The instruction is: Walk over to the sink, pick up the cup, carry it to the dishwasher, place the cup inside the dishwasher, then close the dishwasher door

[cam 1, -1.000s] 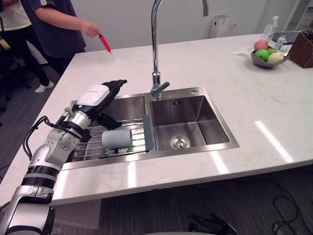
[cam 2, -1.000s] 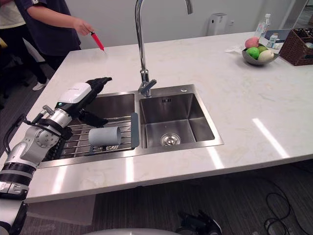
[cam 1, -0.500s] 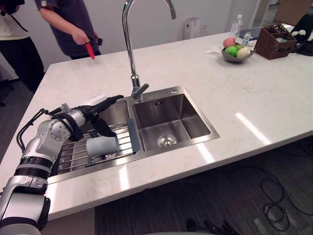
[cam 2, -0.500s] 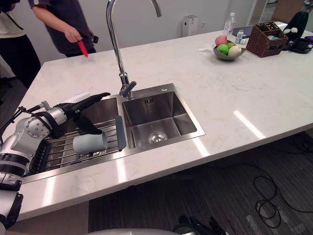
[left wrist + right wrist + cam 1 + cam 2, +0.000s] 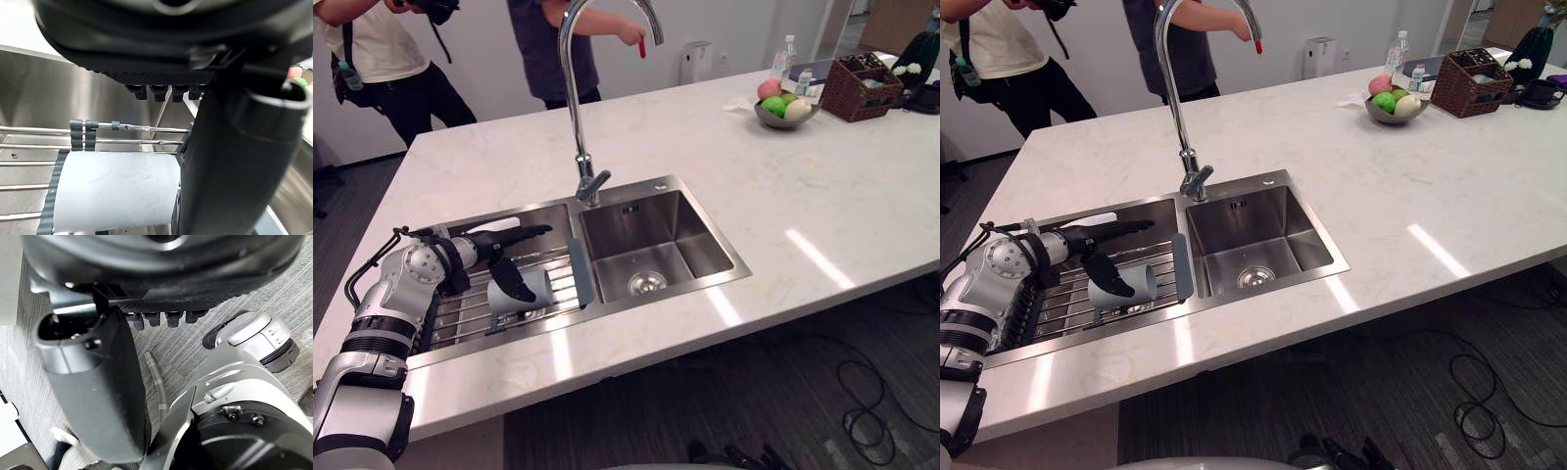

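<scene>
Nothing really readable here tbh. The clear plastic bottle (image 5: 787, 53) at the far right has a label, and the stainless steel sink (image 5: 701, 241) has a tiny dark mark on its far wall. Both are too small to make out.

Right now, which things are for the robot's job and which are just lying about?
For the job: grey cup, lying on the dish rack; left hand, open over it; sink.
Just lying about: fruit bowl; wicker basket; water bottle; tap.

Fruit bowl (image 5: 782, 121) nr wicker basket (image 5: 858, 90) — person (image 5: 553, 54) w/ red item (image 5: 642, 47).
</scene>
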`<state>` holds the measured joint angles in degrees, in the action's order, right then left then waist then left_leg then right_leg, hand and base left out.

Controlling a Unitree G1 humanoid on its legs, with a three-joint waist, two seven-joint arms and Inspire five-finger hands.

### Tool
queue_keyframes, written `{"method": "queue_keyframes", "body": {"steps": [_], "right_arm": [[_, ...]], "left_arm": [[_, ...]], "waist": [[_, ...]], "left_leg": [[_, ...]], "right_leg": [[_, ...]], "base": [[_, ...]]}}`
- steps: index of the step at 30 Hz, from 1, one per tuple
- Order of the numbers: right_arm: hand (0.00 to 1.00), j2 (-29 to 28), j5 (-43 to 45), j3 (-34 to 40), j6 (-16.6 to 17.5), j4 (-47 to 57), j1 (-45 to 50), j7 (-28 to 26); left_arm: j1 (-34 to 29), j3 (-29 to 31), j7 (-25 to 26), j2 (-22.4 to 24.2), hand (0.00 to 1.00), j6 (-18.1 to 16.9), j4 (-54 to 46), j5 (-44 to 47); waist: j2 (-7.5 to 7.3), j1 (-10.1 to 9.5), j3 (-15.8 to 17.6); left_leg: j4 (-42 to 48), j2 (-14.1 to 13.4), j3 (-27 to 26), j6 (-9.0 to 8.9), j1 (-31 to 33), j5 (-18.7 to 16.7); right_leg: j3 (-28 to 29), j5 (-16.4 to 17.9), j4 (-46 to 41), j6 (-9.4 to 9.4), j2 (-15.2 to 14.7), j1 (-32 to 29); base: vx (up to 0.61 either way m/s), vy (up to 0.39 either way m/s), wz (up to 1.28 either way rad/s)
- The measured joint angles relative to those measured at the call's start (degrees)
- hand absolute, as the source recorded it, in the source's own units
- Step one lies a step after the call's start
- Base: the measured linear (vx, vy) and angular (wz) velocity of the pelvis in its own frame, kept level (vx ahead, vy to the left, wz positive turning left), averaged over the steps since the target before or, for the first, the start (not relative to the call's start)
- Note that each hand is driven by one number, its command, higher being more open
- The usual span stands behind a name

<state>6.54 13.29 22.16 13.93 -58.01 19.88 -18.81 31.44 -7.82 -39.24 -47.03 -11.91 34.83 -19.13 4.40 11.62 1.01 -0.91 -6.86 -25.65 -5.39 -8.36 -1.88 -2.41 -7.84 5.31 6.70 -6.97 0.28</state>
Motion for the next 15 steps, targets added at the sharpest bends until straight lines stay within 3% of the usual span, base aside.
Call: {"method": "queue_keyframes", "body": {"steps": [15], "right_arm": [[1.0,0.22,-1.2,0.0,-0.57,-0.01,-0.16,0.07]], "left_arm": [[-1.33,0.0,-2.98,0.16,1.0,1.79,1.97,0.13]], "waist": [[-0.3,0.17,-0.34]], "left_leg": [[-0.4,-0.04,0.37,-0.01,-0.01,0.01]], "right_leg": [[-1.23,0.16,0.01,-0.21,0.1,0.01]], "base": [[-0.03,-0.029,0.01]]}}
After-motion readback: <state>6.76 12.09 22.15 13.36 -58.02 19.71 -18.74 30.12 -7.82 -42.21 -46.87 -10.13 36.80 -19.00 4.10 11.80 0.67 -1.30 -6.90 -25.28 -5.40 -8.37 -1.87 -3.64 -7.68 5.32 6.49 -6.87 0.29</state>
